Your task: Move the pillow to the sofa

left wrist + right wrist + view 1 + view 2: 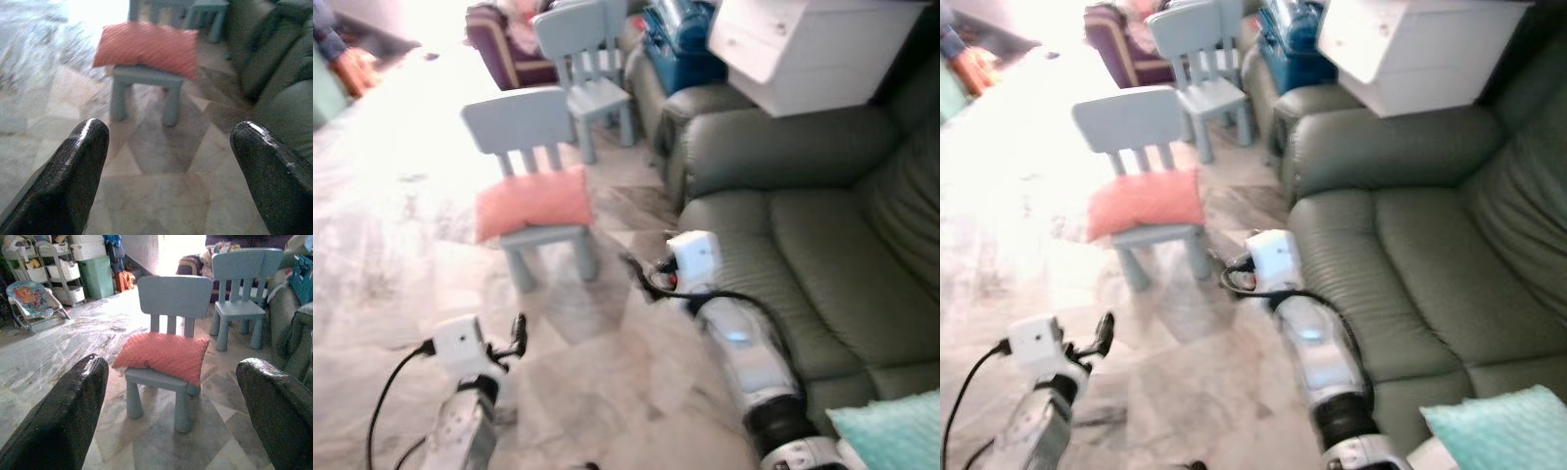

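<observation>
A salmon-pink pillow (532,202) lies on the seat of a small light-blue chair (514,121) standing on the marble floor left of the sofa. The grey-green sofa (822,255) fills the right side. My left gripper (517,333) is low at the front left, open and empty, a short way in front of the chair. My right gripper (634,266) reaches forward beside the sofa's front edge, also open and empty, just right of the chair's legs. Both wrist views look at the pillow (164,356) on the chair between the wide-apart fingers (73,171).
A second light-blue chair (592,59) stands farther back. A white cabinet (813,44) rests on the sofa's far arm, with a blue bag (680,39) behind. A teal cushion (891,431) lies on the sofa at the near right. An orange cloth (357,69) shows far left.
</observation>
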Robot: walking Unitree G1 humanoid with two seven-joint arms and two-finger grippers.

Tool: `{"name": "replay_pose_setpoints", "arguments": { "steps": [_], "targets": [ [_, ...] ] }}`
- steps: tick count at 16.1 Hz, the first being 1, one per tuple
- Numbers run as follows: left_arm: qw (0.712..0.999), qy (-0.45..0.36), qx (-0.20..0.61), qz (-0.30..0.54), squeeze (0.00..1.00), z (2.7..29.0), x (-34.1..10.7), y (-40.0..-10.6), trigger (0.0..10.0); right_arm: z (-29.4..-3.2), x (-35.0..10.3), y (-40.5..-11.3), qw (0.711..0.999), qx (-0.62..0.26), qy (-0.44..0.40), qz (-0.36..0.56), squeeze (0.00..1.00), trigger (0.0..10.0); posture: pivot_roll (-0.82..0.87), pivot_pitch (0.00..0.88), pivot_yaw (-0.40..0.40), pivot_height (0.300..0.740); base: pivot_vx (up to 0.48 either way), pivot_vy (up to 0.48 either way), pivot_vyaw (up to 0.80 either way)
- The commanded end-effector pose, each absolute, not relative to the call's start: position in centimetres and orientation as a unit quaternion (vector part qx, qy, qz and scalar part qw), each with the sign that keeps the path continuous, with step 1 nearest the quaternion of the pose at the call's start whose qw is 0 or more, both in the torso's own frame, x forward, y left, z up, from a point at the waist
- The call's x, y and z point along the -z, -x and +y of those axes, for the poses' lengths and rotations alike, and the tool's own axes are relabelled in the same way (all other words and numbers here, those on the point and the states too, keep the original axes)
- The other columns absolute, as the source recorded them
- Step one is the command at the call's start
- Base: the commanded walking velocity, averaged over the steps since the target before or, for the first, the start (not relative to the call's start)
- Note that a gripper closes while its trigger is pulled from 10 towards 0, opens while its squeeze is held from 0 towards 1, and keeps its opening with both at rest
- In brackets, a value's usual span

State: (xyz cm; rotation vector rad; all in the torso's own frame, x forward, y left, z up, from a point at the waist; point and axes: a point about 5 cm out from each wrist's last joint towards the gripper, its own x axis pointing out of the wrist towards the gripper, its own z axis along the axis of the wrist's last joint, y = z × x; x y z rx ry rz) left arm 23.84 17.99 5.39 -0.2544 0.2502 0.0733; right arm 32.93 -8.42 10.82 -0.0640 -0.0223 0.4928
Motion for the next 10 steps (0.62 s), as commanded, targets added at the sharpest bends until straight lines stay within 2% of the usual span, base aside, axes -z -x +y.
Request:
{"name": "replay_pose_setpoints", "arguments": {
  "steps": [1,3,6,8,10],
  "targets": [
    [0.983,0.125,0.003,0.134,0.00,17.0,-5.4,-23.6,10.0,-10.1,-10.7,-33.4,0.979,-0.199,0.040,-0.006,0.00,10.0,-0.12,0.091,0.089,0.740,0.000,0.000,0.00],
    [0.985,0.102,0.062,0.126,0.00,15.8,-6.2,-23.8,10.0,-12.7,-10.4,-33.8,0.991,-0.120,0.060,0.000,0.00,10.0,-0.12,0.091,0.093,0.740,0.000,0.000,0.00],
    [0.991,0.069,0.021,0.116,0.00,18.1,-6.3,-23.1,10.0,-16.6,-9.1,-33.2,0.996,-0.044,0.067,0.027,0.00,10.0,-0.12,0.092,0.093,0.740,0.000,0.000,0.00],
    [0.993,0.051,-0.049,0.095,0.00,20.1,-6.5,-22.6,10.0,-16.8,-8.9,-33.0,0.997,-0.050,0.061,0.027,0.00,10.0,-0.12,0.090,0.091,0.740,0.000,0.000,0.00],
    [0.993,0.055,-0.071,0.082,0.00,21.0,-6.8,-22.6,10.0,-16.2,-9.2,-33.2,0.996,-0.060,0.056,0.022,0.00,10.0,-0.12,0.090,0.088,0.740,0.000,0.000,0.00]
  ]
}}
